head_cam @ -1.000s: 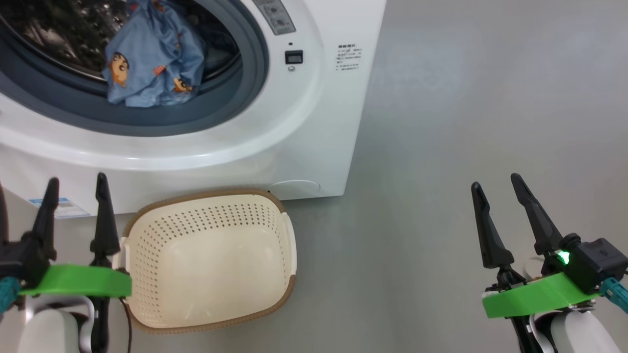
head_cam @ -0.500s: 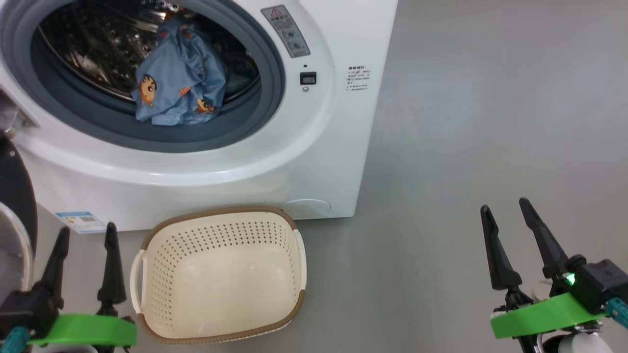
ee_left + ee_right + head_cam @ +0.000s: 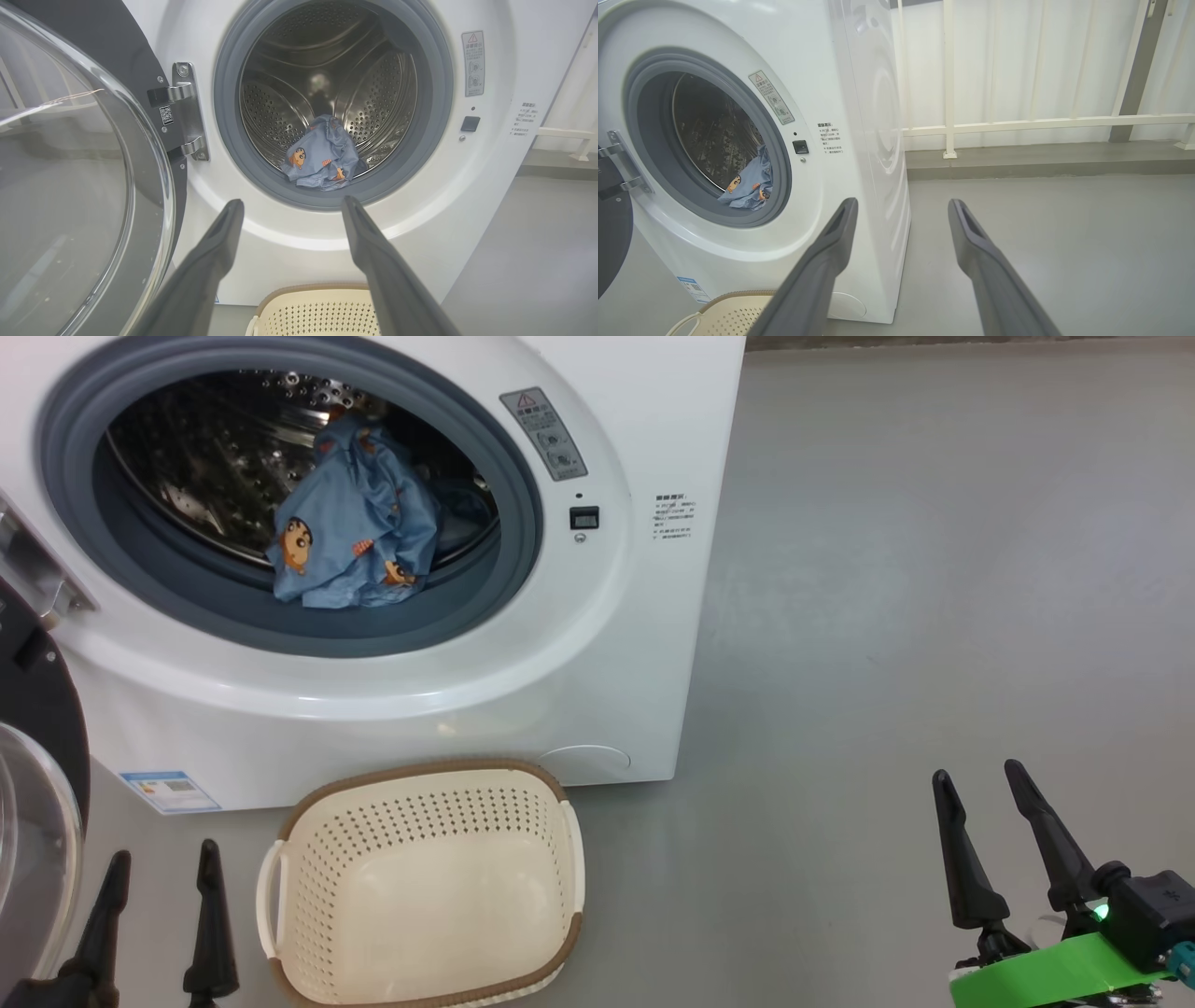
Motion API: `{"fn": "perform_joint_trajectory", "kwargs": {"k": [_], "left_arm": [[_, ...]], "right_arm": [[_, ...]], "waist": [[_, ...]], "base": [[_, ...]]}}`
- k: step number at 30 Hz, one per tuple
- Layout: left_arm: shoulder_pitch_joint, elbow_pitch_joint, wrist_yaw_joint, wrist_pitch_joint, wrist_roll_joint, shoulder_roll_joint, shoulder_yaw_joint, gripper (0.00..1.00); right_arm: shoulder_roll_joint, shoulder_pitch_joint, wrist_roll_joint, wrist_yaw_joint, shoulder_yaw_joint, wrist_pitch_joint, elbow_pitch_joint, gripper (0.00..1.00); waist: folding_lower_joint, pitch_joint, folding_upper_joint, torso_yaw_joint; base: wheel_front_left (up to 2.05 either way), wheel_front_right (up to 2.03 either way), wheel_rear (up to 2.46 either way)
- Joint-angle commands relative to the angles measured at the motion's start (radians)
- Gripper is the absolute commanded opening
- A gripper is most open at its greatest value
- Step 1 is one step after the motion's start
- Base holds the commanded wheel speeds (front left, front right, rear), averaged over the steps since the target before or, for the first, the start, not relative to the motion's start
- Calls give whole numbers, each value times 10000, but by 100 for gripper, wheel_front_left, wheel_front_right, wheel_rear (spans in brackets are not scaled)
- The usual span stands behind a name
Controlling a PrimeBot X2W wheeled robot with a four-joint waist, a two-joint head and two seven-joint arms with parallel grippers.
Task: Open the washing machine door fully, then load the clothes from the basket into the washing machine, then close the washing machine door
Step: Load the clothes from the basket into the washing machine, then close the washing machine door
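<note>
At the far left the door [image 3: 42,709] stands swung open, half cut off by the picture's edge, with the left claw [image 3: 163,849] just beside it, its fingers spread wide and holding nothing. Next the basket [image 3: 425,768] sits on the floor [image 3: 887,616] close under the washer [image 3: 373,709], its near rim cut off below. Above it, blue clothes [image 3: 355,541] lie at the drum's mouth against the grey ring, the drum behind them dark and hard to read. To the right lies broad bare floor, where the right claw [image 3: 977,771] hangs wide apart, holding nothing, well clear of the washer's corner.
</note>
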Motion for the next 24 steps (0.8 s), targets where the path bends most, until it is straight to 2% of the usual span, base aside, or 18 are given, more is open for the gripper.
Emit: {"fn": "perform_joint_trajectory", "kwargs": {"k": [1, 24], "left_arm": [[-23, -356, -21, -55, -101, 171, 339, 100], [65, -591, -21, -55, -28, 173, 379, 100]], "right_arm": [[-136, -60, 88, 71, 193, -78, -267, 100], [-133, -81, 63, 71, 177, -78, -303, 100]], "waist": [[1, -9, 0, 3], [1, 77, 0, 29]], "base": [[0, 0, 0], [-2, 2, 0]]}}
